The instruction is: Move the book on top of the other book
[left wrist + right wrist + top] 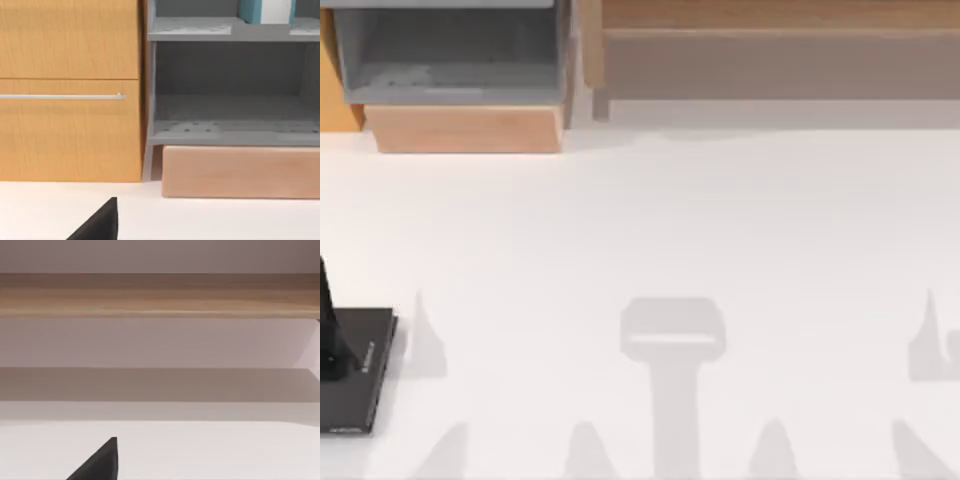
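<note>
Where the table's (670, 220) left edge runs, black book (355, 370), teal book (265, 11) shelved

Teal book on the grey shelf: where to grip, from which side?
Probably its front upright edge, jaws across the thickness, coming in level through the open front of the shelf: the teal book stands upright on the upper board.

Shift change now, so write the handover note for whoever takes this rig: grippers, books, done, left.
Left gripper: dark tip in its wrist view, facing the grey shelf unit; grip unclear.
Right gripper: dark tip in its own wrist view, facing a wooden rail; grip unclear.
Teal book: on the unit's upper shelf.
Black book: flat on the table, top view's lower left.
Done: nothing, books apart.
Left: fetch teal book, lay it on black book.
</note>
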### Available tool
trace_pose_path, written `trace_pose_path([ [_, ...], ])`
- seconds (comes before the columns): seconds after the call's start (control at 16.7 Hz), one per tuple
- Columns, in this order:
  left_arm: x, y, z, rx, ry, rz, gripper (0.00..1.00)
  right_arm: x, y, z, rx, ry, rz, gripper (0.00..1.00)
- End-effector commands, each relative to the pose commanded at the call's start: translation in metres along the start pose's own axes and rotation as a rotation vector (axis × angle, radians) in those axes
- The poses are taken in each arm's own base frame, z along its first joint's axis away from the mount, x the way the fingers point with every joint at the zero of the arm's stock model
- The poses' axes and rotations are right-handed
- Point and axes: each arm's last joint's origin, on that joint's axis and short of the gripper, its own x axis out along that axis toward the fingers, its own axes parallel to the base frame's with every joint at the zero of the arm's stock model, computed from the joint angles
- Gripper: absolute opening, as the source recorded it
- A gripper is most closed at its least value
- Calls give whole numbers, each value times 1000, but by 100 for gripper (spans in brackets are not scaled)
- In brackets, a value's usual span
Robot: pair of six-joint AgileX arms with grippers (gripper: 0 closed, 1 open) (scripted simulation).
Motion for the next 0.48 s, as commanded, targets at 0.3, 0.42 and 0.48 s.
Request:
trace_pose_path([
  [0.3, 1, -1, 17, -1, -23, -2, 100, 0, 0, 0, 0, 0, 0, 100],
  [0.42, 4, -2, 41, -4, -48, -4, 100, 0, 0, 0, 0, 0, 0, 100],
  [0.48, 8, -3, 55, -6, -61, -5, 100, 0, 0, 0, 0, 0, 0, 100],
])
